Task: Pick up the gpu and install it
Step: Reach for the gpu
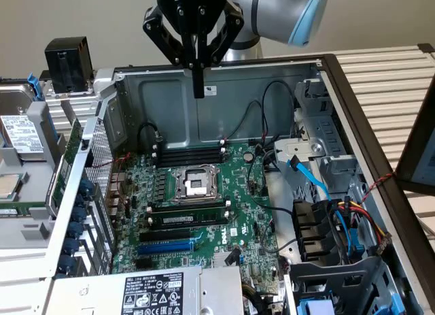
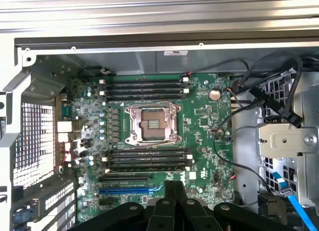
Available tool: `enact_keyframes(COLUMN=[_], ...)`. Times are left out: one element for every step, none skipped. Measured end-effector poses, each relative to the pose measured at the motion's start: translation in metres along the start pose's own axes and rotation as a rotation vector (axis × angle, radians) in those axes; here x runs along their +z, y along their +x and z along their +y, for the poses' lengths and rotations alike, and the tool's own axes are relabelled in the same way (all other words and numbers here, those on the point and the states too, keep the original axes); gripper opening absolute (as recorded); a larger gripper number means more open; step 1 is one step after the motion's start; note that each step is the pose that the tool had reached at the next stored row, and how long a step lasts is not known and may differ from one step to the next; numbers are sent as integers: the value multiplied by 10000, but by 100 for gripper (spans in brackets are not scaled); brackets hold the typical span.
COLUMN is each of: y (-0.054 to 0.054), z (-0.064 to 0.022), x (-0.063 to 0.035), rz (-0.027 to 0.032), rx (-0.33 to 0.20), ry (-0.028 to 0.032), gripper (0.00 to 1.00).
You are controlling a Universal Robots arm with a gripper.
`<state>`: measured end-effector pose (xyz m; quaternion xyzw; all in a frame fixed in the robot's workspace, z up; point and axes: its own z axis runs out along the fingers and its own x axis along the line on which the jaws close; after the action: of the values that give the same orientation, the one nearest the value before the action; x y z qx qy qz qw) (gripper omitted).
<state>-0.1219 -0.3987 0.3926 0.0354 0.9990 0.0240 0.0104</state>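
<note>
A: Where to look for the gripper [image 1: 198, 90]?

B: High in the exterior view, over the rear wall of the open computer case [image 1: 224, 97]. Hangs there, pointing straight down. Closed tight, gripping nothing.

A: And from the wrist view?

B: Two dark fingers [image 2: 169, 201] side by side, touching, seen above the green motherboard [image 2: 204, 116], near the long blue slot [image 2: 130, 190].

A: Now the gpu [image 1: 66, 164]. Where?

B: Not in the gripper. Seems to be the green card standing on edge at the exterior view's left, just outside the perforated side wall [image 1: 102, 158] of the case, between that wall and a hard drive [image 1: 20, 135]. Impossible to see the fan side from here, so not fully sure.

A: Close to the gripper?

B: No, well apart. Off to the side and lower in the exterior view.

A: What else inside the case?

B: In the middle of the motherboard, a square processor socket [image 1: 195, 184] with a metal frame. On two sides of it, rows of black memory slots [image 1: 189, 153]. At the exterior view's right, a bundle of cables, among them one bright blue cable [image 1: 309, 179]. At the near end of the case, a grey power supply [image 1: 153, 291] with a black label.

A: And outside the case?

B: A black box [image 1: 68, 63] behind the corner at the exterior view's left. At the exterior view's right, a pale slatted tabletop [image 1: 387, 77].
</note>
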Motion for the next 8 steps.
enact_keyframes(y=[13, 38, 71, 107, 148, 195, 238, 287], z=[-1, -3, -5, -8, -11, -14, -18, -21], x=[-1, -1, -2, -2, -3, -4, -5, -6], rz=[1, 1, 1, 1, 1, 1, 0, 1], rx=[0, -1, -2, -1, -1, -2, -1, -1], ry=[0, 1, 1, 1, 1, 0, 0, 0], gripper=[11, 11, 11, 11, 11, 11, 11, 11])
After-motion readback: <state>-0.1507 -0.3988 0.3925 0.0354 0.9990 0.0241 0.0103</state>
